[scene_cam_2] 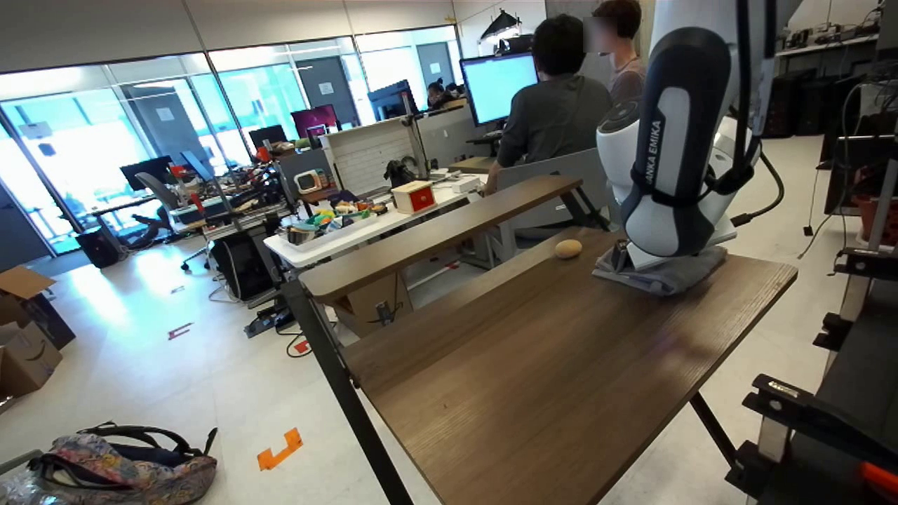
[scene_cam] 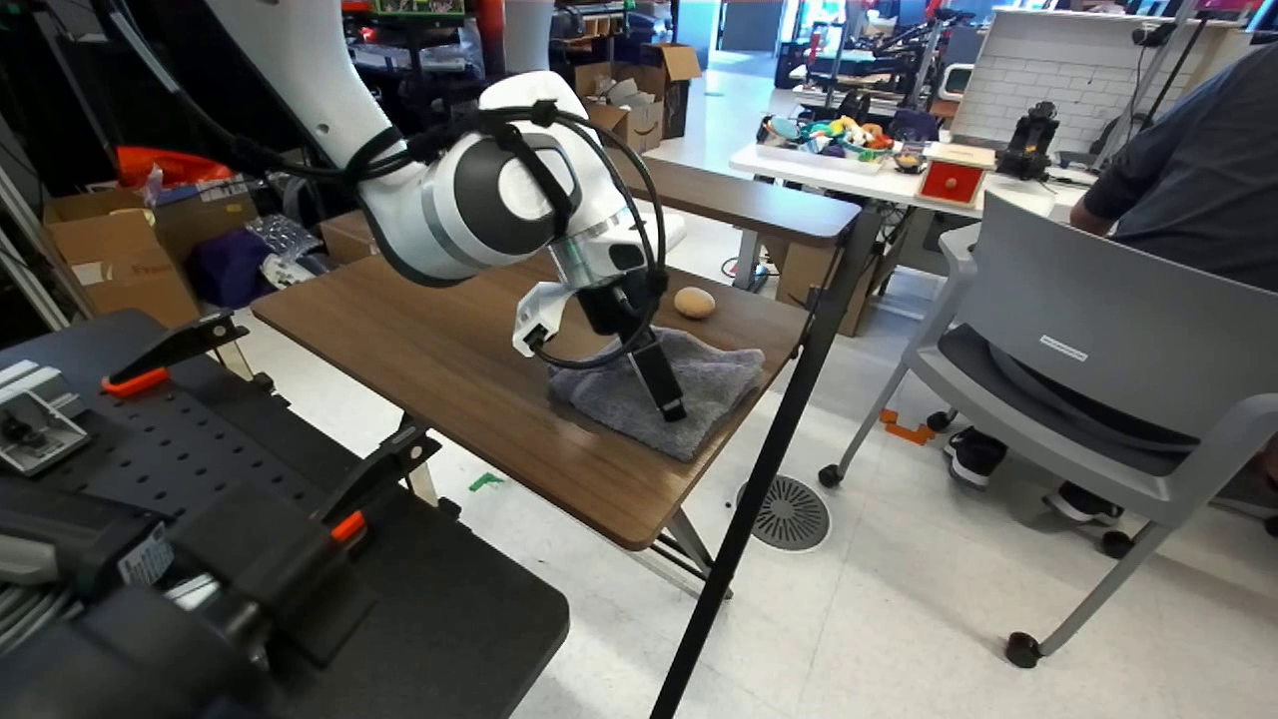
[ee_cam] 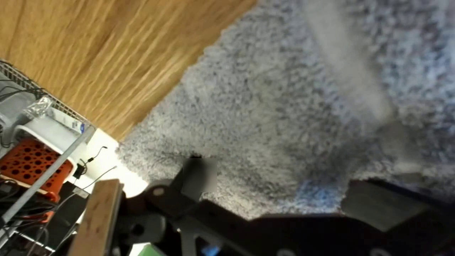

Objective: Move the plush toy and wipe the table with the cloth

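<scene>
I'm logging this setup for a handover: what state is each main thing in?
Table: standing upright.
Cloth: rumpled, lying on the table.
Plush toy: on the table, apart from the cloth.
Hand: open, at the cloth; contact unclear.
Grey chair: occupied.
Large monitor: screen lit.

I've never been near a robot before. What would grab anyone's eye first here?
The big white arm steals the show, bent over the brown table with its open black hand down at the rumpled grey cloth. Next comes the small, egg-like tan toy beside that cloth. At the right edge of an exterior view, a person sits in a grey chair.
</scene>
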Robot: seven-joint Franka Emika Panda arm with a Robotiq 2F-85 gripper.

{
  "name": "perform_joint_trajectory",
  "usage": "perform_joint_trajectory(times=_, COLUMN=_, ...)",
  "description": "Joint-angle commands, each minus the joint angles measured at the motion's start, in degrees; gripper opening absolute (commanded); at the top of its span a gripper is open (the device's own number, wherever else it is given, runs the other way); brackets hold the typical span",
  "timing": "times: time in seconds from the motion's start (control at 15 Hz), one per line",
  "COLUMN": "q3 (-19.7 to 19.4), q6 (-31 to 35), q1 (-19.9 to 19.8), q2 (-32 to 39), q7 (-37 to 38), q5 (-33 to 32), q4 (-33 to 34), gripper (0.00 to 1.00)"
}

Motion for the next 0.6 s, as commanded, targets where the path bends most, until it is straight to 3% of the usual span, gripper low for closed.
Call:
perform_joint_trajectory(times=0.0, q3=-0.6, q6=-3.6, q1=-0.8, q2=8.0, q7=3.1, q5=-1.6, q4=3.7, gripper=1.00)
perform_joint_trajectory(times=0.13, q3=2.1, q6=-2.2, q1=-1.0, q2=3.7, q7=-0.4, q5=-2.6, q4=0.1, gripper=1.00)
perform_joint_trajectory(times=0.53, q3=8.8, q6=11.0, q1=0.2, q2=-10.7, q7=-12.0, q5=-3.2, q4=-16.4, gripper=1.00)
